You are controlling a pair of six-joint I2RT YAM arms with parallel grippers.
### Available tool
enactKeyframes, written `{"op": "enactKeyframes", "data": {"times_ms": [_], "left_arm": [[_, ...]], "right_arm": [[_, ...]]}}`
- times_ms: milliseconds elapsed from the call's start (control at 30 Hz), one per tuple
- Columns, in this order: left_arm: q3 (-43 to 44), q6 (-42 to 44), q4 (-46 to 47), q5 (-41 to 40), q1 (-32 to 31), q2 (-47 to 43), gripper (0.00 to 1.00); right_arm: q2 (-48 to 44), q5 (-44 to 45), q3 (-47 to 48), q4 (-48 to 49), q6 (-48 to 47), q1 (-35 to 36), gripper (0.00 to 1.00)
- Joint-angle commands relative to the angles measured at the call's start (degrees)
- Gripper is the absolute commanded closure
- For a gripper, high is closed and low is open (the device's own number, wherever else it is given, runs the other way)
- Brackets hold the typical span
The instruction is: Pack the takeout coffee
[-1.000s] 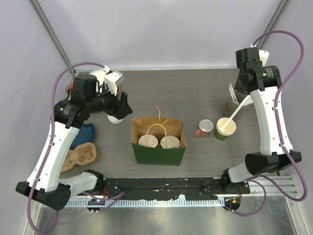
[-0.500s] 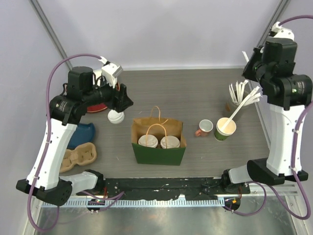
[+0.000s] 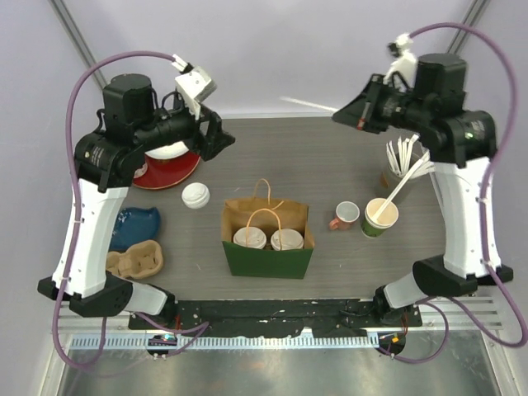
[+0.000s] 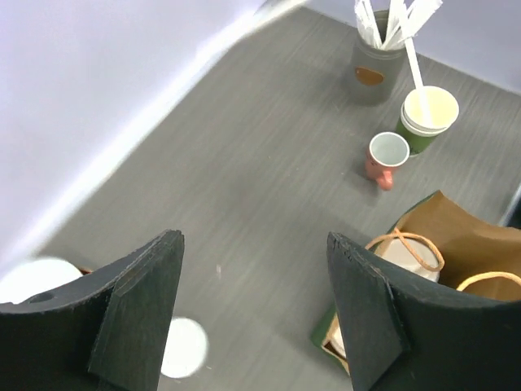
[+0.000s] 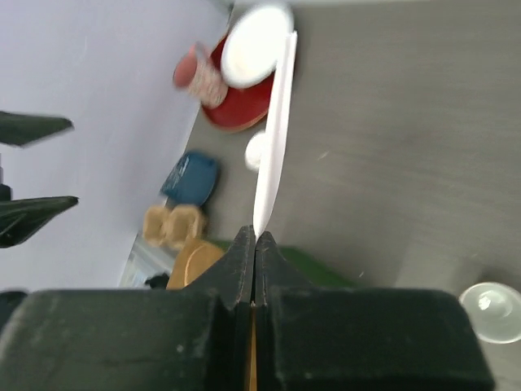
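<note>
Grey counter (image 3: 330, 157) underneath, pale walls around. Pinched a thin white stirrer (image 5: 273, 138) by one end in the right tool (image 5: 255, 241), jaws shut flat on it, high over the counter's 1 o'clock. Aimed the stirrer's free length toward 9 o'clock, out over bare surface. Held nothing in the left tool (image 4: 252, 301): hung with fingers spread wide, up at 10 o'clock.

Found the takeout coffee already down in the paper bag (image 3: 268, 260), just toward 6 o'clock of centre: one lidded cup (image 3: 250, 238) on the 9 o'clock side, the other lidded cup (image 3: 286, 240) close against it at 3 o'clock, both under the arched handles (image 3: 264, 210). Noted a lidless green cup (image 3: 380, 217) and a pink-handled mug (image 3: 346, 214) at the bag's 3 o'clock, a loose white lid (image 3: 195, 195) at its 10 o'clock.

Judged the weak point to be that end-on pinch: could let so long a stirrer swivel or slip out on a quick swing. Could also snag a handle or skid off a lid on the way down, shoving the light bag and tipping the cups.
</note>
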Motion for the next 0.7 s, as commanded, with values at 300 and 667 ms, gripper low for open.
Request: {"op": "enactKeyframes", "data": {"times_ms": [300,667], "left_arm": [[14.03,25.68,-13.0,-7.97,-17.64,7.61,0.28],[14.73,24.35,-15.64,-12.79,-17.64,12.71,0.35]], "right_arm": [[9.15,-8.7,3.78,1.82,7.99,19.03,0.99],[8.63,-13.27,3.08,0.6,5.97,22.02,0.99]]}}
